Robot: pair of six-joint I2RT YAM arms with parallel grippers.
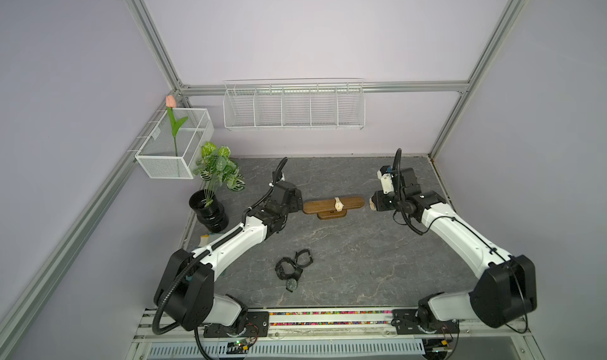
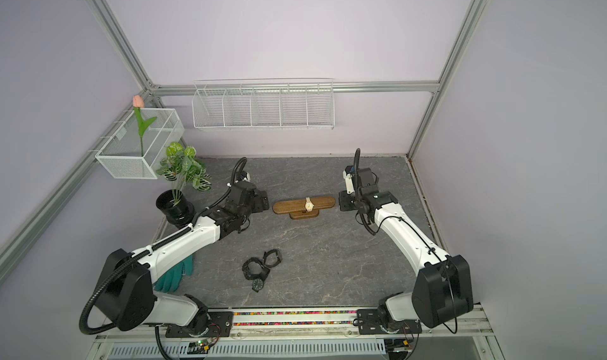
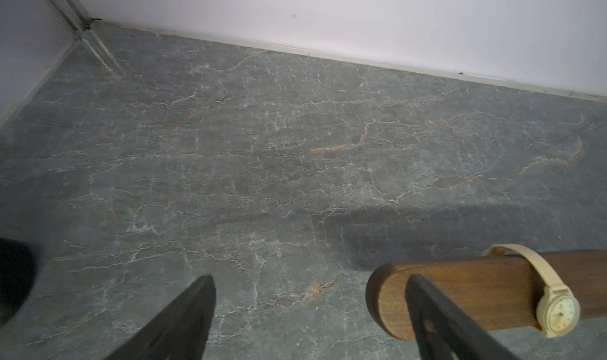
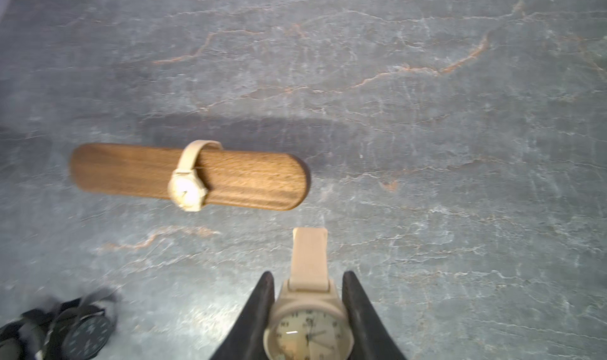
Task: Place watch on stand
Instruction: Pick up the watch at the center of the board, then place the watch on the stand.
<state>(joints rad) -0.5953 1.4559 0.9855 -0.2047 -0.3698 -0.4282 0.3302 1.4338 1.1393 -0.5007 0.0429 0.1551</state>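
Bimanual workcell seen from above. The grey veined stone-pattern tabletop [image 1: 345, 250] is enclosed by pale lilac walls [image 1: 312, 39] framed by aluminium rails [image 1: 147, 36]. On the back wall hangs a white wire rack [image 1: 294, 107] of 5 compartments. On the left rail hangs a white mesh basket [image 1: 164, 168] holding 1 pink tulip [image 1: 170, 101]. A black ribbed pot [image 1: 210, 217] at the table's left edge holds a green variegated plant [image 1: 218, 168]. The stand [image 1: 315, 206], a dark wooden bar on a small base, sits toward the back of the tabletop between the 2 arms, with 1 cream watch, the mounted watch [image 1: 338, 204], strapped round the bar near its middle. The left gripper [image 3: 310, 278] is spread wide and holds nothing; 1 of its fingers crosses in front of the bar's left end in the left wrist view. The right gripper [image 4: 308, 276] is closed on the case of another cream watch, the held watch [image 4: 308, 328], strap projecting forward, just beside the bar's right end and apart from it. A cluster of black watches [image 1: 294, 268] lies on the tabletop nearer the arm bases. A teal glove [image 2: 174, 276] lies under the left arm.
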